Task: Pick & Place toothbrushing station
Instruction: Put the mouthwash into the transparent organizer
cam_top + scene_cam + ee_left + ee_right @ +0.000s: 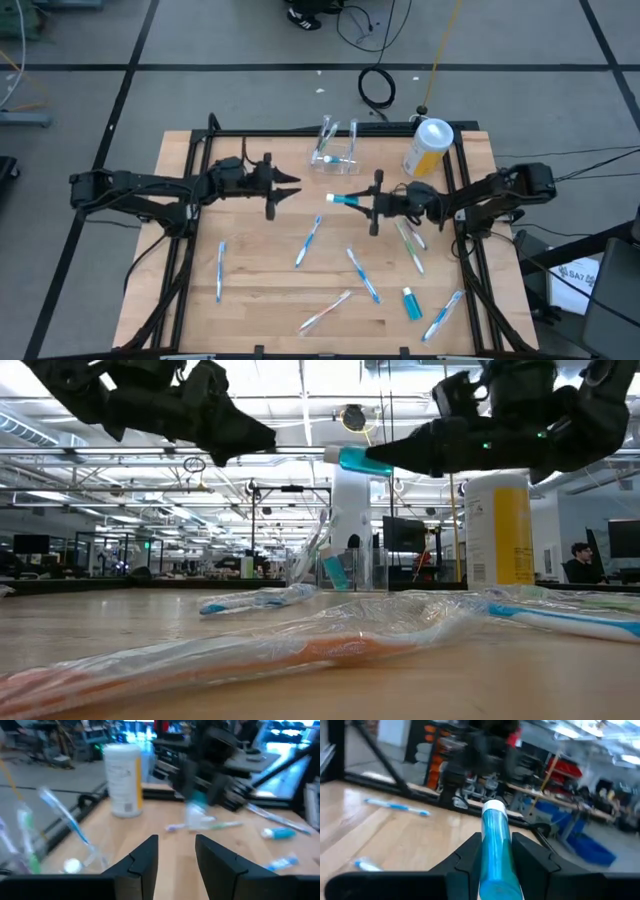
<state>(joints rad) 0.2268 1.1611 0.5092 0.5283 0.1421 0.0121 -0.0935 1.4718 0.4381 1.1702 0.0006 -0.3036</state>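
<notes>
The clear toothbrushing station (335,152) stands on its base at the table's far middle, with toothbrushes upright in it. It also shows in the left wrist view (60,837) and in the low view (340,555). My right gripper (362,202) is above the table's middle, just near of the station, shut on a blue tube (343,199) with a white cap. My left gripper (290,188) hovers left of it, open and empty, its fingers (142,862) pointing toward the table's right. My right gripper pinches the blue tube's body (495,855) between its two fingers. The fingers come level from the table's right and lie along the tube. The white cap end (494,807) sticks out past the fingertips toward the table's left. The tube is roughly level and lifted clear of the table (365,460).
A yellow canister with a white lid (430,147) stands at the far right. Several wrapped toothbrushes (308,242) lie scattered over the near half of the table, with a small teal tube (410,303) at the near right. A black frame (190,160) edges the table.
</notes>
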